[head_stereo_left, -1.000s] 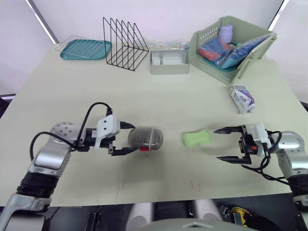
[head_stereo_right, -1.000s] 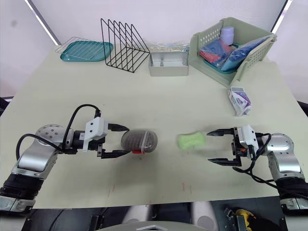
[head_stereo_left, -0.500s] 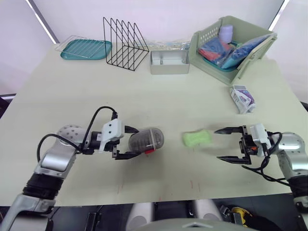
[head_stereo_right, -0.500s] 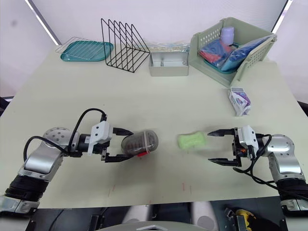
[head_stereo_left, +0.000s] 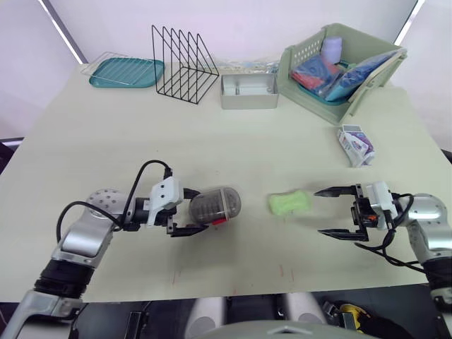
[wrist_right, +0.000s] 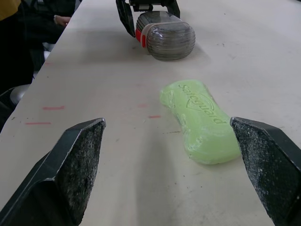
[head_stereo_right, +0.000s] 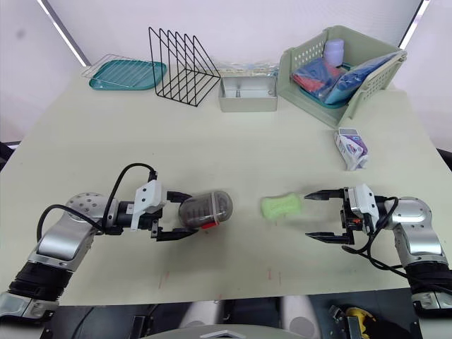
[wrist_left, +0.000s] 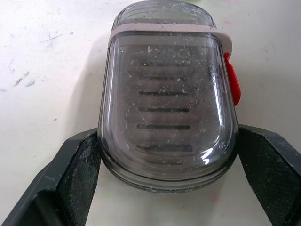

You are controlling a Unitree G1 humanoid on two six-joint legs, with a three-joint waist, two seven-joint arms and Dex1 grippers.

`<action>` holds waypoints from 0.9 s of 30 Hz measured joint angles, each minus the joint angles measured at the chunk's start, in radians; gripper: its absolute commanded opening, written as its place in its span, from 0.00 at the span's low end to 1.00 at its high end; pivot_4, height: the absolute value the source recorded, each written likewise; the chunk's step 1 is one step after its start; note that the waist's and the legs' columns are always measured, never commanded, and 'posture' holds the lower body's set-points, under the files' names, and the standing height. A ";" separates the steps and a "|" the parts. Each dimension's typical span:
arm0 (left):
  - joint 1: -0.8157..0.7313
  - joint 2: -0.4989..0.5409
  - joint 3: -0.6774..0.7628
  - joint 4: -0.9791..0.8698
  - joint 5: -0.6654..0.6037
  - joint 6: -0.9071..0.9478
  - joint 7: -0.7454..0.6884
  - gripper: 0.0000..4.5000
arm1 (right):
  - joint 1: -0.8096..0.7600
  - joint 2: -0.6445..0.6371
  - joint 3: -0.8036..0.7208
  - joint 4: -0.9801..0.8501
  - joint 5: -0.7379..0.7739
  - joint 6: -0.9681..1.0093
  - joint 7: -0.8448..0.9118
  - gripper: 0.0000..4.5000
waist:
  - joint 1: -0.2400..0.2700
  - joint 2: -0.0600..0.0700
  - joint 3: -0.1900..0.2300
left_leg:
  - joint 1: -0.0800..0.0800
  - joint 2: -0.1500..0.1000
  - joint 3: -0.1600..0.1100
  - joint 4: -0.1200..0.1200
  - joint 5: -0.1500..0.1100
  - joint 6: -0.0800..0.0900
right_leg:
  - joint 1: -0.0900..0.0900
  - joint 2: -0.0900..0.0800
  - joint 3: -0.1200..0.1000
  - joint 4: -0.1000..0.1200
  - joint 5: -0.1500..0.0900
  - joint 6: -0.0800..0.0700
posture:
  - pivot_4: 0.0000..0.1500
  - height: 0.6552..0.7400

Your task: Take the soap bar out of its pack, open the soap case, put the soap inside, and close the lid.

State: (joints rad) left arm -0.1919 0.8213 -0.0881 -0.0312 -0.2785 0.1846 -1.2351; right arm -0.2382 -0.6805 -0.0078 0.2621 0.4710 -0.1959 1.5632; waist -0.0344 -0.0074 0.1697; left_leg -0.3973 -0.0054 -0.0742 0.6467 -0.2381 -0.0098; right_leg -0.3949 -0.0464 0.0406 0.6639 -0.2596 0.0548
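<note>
The smoky clear soap case (head_stereo_left: 216, 203) with a red latch lies on its side at the front left of the table, lid closed. My left gripper (head_stereo_left: 198, 210) is open around its near end, with one finger at each side of the case (wrist_left: 167, 94). The bare green soap bar (head_stereo_left: 289, 203) lies on the table just right of the case. My right gripper (head_stereo_left: 319, 212) stands open a short way right of the soap (wrist_right: 202, 120), not touching it. The white and purple soap pack (head_stereo_left: 355, 144) lies farther back on the right.
Along the back stand a teal tray (head_stereo_left: 126, 72), a black wire rack (head_stereo_left: 182, 63), a metal tin (head_stereo_left: 247, 92) and a green basket (head_stereo_left: 308, 95) full of items. The table's front edge runs close below both grippers.
My left gripper has slid to the right along the soap case and its fingers have stayed open at the case's sides. The right gripper and the soap have stayed put.
</note>
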 measured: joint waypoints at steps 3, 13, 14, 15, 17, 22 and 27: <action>-0.003 -0.009 0.001 0.001 0.000 -0.004 0.001 1.00 | 0.000 0.001 -0.001 -0.001 0.014 0.026 0.001 0.99 | 0.000 0.000 0.000 | 0.000 0.000 0.000 0.000 0.000 0.000 | 0.000 0.000 0.000 0.000 0.000 0.000 | 1.00 1.00; -0.009 -0.026 0.008 0.003 -0.024 0.001 -0.001 1.00 | 0.009 0.001 -0.002 -0.006 0.020 0.035 0.004 0.99 | -0.001 0.000 0.000 | 0.000 0.000 0.000 0.000 0.000 0.000 | 0.000 0.000 0.000 0.000 0.000 0.000 | 1.00 1.00; -0.009 -0.026 0.008 0.004 -0.024 0.000 -0.001 1.00 | 0.009 0.001 -0.002 -0.006 0.020 0.035 0.004 0.99 | -0.001 0.000 0.000 | 0.000 0.000 0.000 0.000 0.000 0.000 | 0.000 0.000 0.000 0.000 0.000 0.000 | 1.00 1.00; -0.008 -0.026 0.008 0.005 -0.023 -0.002 -0.002 1.00 | 0.009 0.001 -0.002 -0.006 0.018 0.033 0.003 0.99 | -0.001 0.000 0.000 | 0.000 0.000 0.000 0.000 0.000 0.000 | 0.000 0.000 0.000 0.000 0.000 0.000 | 1.00 1.00; -0.007 -0.026 0.008 0.006 -0.020 -0.005 -0.001 1.00 | 0.009 0.001 -0.002 -0.006 0.017 0.031 0.003 0.99 | 0.000 0.000 0.000 | 0.000 0.000 0.000 0.000 0.000 0.000 | 0.000 0.000 0.000 0.000 0.000 0.000 | 1.00 1.00; -0.010 -0.026 0.008 0.036 -0.016 -0.024 0.002 0.77 | 0.009 0.001 -0.002 -0.004 0.011 0.028 0.002 1.00 | 0.000 0.000 0.000 | 0.000 0.000 0.000 0.000 0.000 0.000 | 0.000 0.000 0.000 0.000 0.000 0.000 | 1.00 1.00; -0.013 -0.028 0.008 0.044 -0.005 -0.051 0.013 0.77 | 0.009 0.001 -0.002 -0.004 0.006 0.027 0.001 1.00 | 0.000 0.000 0.000 | 0.000 0.000 0.000 0.000 0.000 0.000 | 0.000 0.000 0.000 0.000 0.000 0.000 | 1.00 1.00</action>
State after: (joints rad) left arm -0.2049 0.7937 -0.0805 0.0132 -0.2838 0.1332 -1.2220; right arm -0.2296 -0.6799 -0.0095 0.2583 0.4769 -0.1684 1.5646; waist -0.0346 -0.0074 0.1697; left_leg -0.3973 -0.0055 -0.0742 0.6468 -0.2381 -0.0098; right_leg -0.3949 -0.0464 0.0407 0.6639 -0.2595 0.0548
